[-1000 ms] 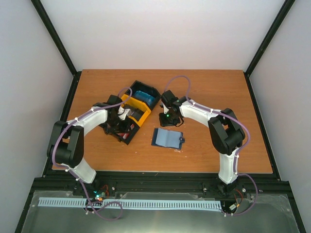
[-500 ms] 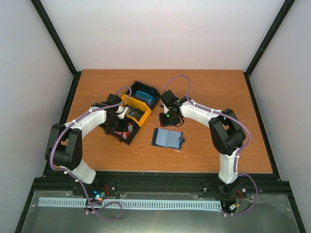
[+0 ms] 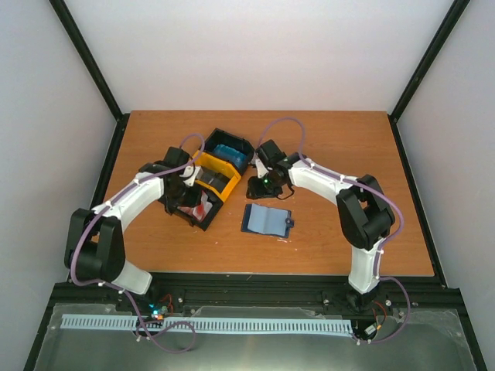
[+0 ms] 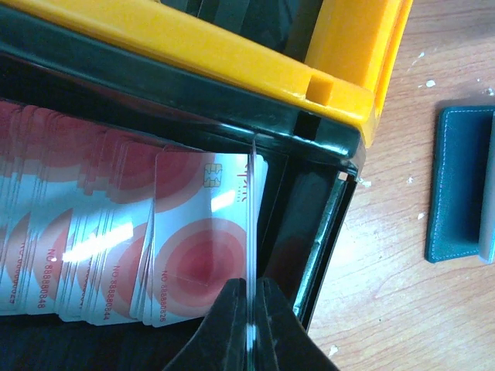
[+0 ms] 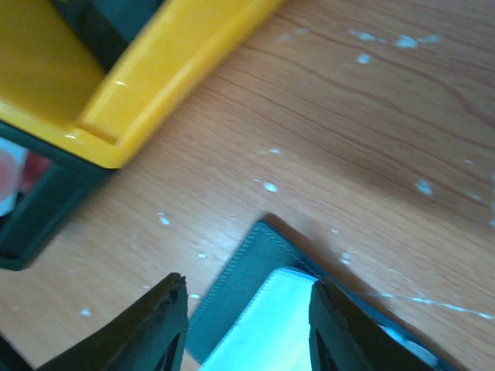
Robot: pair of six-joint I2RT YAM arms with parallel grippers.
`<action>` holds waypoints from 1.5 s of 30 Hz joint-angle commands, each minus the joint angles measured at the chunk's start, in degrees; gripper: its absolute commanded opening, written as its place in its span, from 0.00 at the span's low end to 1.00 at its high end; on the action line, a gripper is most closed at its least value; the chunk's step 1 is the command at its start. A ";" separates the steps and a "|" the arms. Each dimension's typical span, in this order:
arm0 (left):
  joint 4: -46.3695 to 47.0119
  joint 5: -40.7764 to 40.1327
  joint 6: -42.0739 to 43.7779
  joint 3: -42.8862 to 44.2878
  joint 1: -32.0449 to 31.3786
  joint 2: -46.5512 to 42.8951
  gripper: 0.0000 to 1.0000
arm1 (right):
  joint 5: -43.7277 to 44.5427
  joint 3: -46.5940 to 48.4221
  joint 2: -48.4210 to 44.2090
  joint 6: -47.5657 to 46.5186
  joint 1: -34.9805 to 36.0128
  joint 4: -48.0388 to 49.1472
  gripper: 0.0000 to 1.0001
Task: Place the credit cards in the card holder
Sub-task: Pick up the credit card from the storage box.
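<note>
Several red credit cards [image 4: 116, 239] with pale markings stand packed in the near black section of the bin [image 3: 203, 210]. My left gripper [image 4: 251, 325] is shut on the edge of the outermost card [image 4: 252, 232], which stands edge-on at the section's right wall. In the top view that gripper [image 3: 186, 197] sits over this section. The navy card holder [image 3: 267, 220] lies open on the table; its edge shows in the left wrist view [image 4: 464, 185]. My right gripper [image 3: 259, 185] hovers open and empty above the holder's far corner [image 5: 255, 263], fingers apart [image 5: 166, 325].
The black-and-yellow three-section bin [image 3: 220, 179] lies diagonally at centre left; its yellow wall shows in both wrist views [image 4: 232, 54] [image 5: 116, 77]. A brighter blue bundle [image 3: 230, 154] sits in its far section. Bare wooden table [image 3: 348, 232] lies around the holder.
My left arm has swung, the elbow going left and the gripper edging up over the bin's near section. My right gripper has shifted slightly left. The holder has not moved.
</note>
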 commanded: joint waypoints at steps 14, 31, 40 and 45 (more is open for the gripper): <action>-0.38 10.51 -7.33 4.19 7.78 -14.78 0.01 | -27.64 5.25 -0.80 10.20 0.38 19.71 0.71; 18.76 42.29 -17.39 0.77 11.72 -19.81 0.01 | -39.79 3.92 -0.58 30.70 1.89 42.84 0.43; 20.10 43.76 -17.69 0.17 12.12 -20.00 0.01 | -41.30 -0.64 -3.33 37.10 1.83 50.71 0.13; 20.40 44.23 -17.67 -0.86 12.77 -20.56 0.11 | -39.97 -2.32 -6.06 38.25 0.31 52.13 0.03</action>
